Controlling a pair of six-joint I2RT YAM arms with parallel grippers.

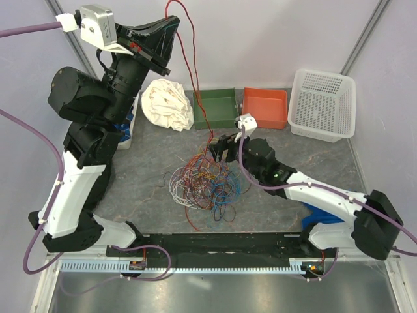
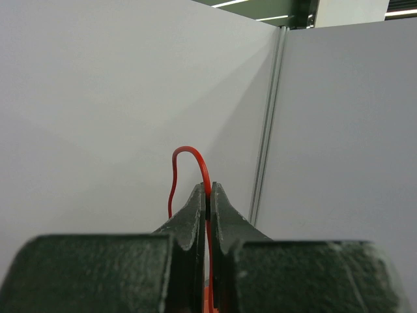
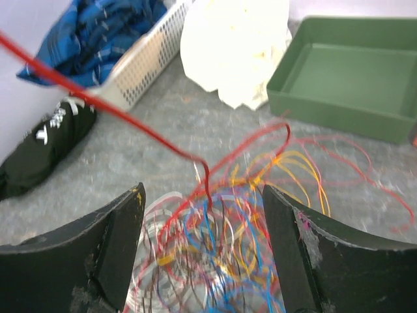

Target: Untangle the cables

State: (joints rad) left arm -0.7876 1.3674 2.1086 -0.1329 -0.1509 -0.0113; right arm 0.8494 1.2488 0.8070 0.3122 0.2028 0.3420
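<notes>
The cables point(image 1: 203, 182) lie in a tangled heap of red, orange, yellow, blue and white loops in the middle of the table. My left gripper point(image 1: 171, 26) is raised high at the back, shut on one red cable point(image 1: 195, 78) that runs taut down into the heap. In the left wrist view the jaws point(image 2: 208, 190) pinch that red cable point(image 2: 194, 153), which arches above them. My right gripper point(image 1: 220, 149) hovers open over the back part of the heap. In the right wrist view its fingers point(image 3: 202, 192) straddle the cables point(image 3: 221, 251), with the taut red cable point(image 3: 117, 111) crossing in front.
At the back stand a white cloth point(image 1: 168, 104), a green tray point(image 1: 220, 104), an orange tray point(image 1: 265, 107) and a white basket point(image 1: 324, 104). A basket of blue cloth point(image 3: 130, 59) and a black object point(image 3: 42, 147) lie at the left.
</notes>
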